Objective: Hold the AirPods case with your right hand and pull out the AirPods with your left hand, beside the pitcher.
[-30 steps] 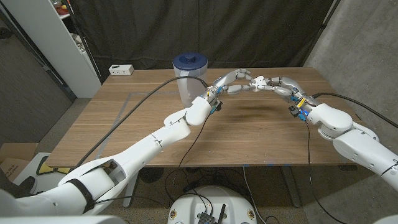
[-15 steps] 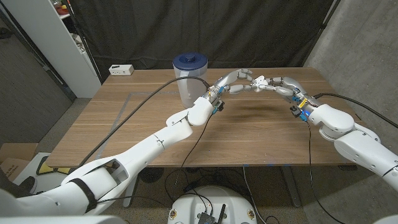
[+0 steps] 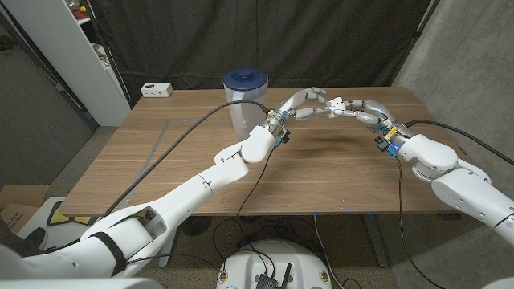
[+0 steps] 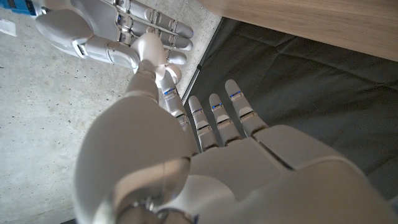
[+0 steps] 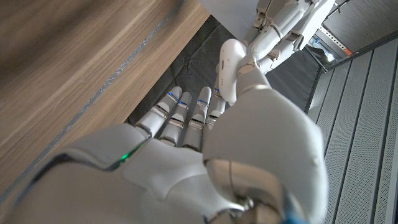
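While our two hands meet in the air over the far side of the wooden table, our right hand holds the small white AirPods case up off the wood, just to the right of the pitcher. We see the case in the right wrist view as a white rounded shape, and it looks longer one way, pointing away from our right hand toward our left hand. We cannot tell if its lid is up. Our left hand reaches in from the other side, and its fingertips come right up to the case. We cannot tell if they pinch anything, because the spot is small and the fingers hide it. The pitcher is see-through with a dark blue lid, and it stands upright near the back edge of the table, close beside our left wrist. A small white box lies at the far left corner, well apart from everything. Dark cables run across the table along our arms. A black curtain hangs behind the table.
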Robot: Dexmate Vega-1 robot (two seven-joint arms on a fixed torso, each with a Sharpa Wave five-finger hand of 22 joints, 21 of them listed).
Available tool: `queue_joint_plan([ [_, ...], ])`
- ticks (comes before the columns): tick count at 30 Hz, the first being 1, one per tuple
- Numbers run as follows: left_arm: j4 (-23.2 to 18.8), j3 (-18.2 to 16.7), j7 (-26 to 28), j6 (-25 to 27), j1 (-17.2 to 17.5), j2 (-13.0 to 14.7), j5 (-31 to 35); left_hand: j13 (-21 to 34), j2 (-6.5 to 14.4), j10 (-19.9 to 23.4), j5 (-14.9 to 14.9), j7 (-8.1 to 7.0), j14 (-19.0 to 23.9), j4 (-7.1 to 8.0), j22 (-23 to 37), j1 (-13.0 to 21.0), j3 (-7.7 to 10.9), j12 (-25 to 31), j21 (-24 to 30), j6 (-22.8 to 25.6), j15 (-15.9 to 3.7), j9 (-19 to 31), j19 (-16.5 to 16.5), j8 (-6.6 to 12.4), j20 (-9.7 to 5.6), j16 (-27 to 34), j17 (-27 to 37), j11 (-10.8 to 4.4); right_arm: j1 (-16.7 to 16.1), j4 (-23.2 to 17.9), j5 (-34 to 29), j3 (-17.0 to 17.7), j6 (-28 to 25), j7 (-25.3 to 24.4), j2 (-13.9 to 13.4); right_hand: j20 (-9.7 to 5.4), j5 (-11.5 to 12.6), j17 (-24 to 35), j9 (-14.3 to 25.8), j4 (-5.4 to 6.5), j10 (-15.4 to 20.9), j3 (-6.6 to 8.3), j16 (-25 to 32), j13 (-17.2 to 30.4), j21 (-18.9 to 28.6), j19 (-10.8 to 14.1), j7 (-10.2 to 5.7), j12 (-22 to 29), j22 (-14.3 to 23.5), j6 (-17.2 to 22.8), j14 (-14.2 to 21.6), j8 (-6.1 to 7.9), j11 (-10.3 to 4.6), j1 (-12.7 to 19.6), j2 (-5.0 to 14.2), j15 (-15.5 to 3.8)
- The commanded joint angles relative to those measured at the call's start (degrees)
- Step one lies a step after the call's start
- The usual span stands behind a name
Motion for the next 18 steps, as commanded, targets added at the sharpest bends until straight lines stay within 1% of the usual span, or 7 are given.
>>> queue_joint_plan([
  [1, 0.6, -0.8, -0.4, -2.3, 0.1, -0.2, -1.8, 0.2, 1.0, 0.6, 0.2, -0.65, 0.7, 0.10, 0.3, 0.3, 0.68, 0.3, 0.3, 1.2, -3.90, 2.3, 0.6, 1.55, -0.21, 0.6, 0.3, -0.08, 0.1, -0.4, -0.6, -0.4, -1.6, -1.1, -0.4, 0.12, 0.3, 0.1, 7.6, 0.33, 0.4, 0.98, 0.3, 0.1, 0.1, 0.2, -2.00, 0.0, 0.1, 2.6, 0.2, 0.20, 0.20, 0.2, 0.55, -5.69],
  [6, 0.9, -1.0, -0.7, -2.8, 0.0, -0.4, -2.3, 0.2, 0.9, 0.8, 0.1, -0.73, 0.9, 0.12, 0.3, 0.5, 0.75, 0.3, 0.4, 1.3, -4.00, 2.6, 0.6, 1.70, -0.19, 0.7, 0.4, 0.01, 0.3, -0.6, -1.3, -0.8, -2.1, -1.5, -0.4, 0.12, 0.3, 0.1, 7.6, 0.33, 0.4, 0.99, 0.3, 0.1, 0.1, 0.2, -1.77, -0.1, 0.1, 2.7, 0.2, 0.17, 0.24, 0.2, 0.55, -5.71],
  [11, 1.3, -0.9, -1.1, -3.3, -0.1, -0.6, -2.6, 0.2, 0.8, 0.8, 0.1, -0.69, 1.0, 0.12, 0.3, 0.6, 0.77, 0.3, 0.5, 1.5, -3.99, 2.8, 0.7, 1.85, -0.27, 0.7, 0.5, -0.10, 0.4, -0.7, -1.7, -0.9, -2.2, -1.9, -0.4, 0.10, 0.4, 0.1, 7.5, 0.32, 0.4, 1.02, 0.3, 0.2, 0.1, 0.2, -1.91, -0.1, 0.1, 2.6, 0.2, 0.05, 0.22, 0.2, 0.57, -5.70],
  [18, 1.1, -1.3, -3.2, -3.1, 0.2, -0.8, -5.2, 0.2, 0.8, 0.8, 0.1, -0.60, 0.8, 0.16, 0.3, 0.7, 0.81, 0.2, 0.6, 1.5, -3.91, 3.1, 0.5, 1.97, -0.31, 0.6, 0.6, -0.02, 0.5, -0.7, -2.3, -1.1, -3.2, -3.0, -0.4, 0.09, 0.4, 0.1, 7.6, 0.32, 0.5, 1.03, 0.3, 0.2, 0.2, 0.3, -1.91, -0.1, 0.1, 2.7, 0.2, 0.06, 0.26, 0.1, 0.57, -5.65],
])
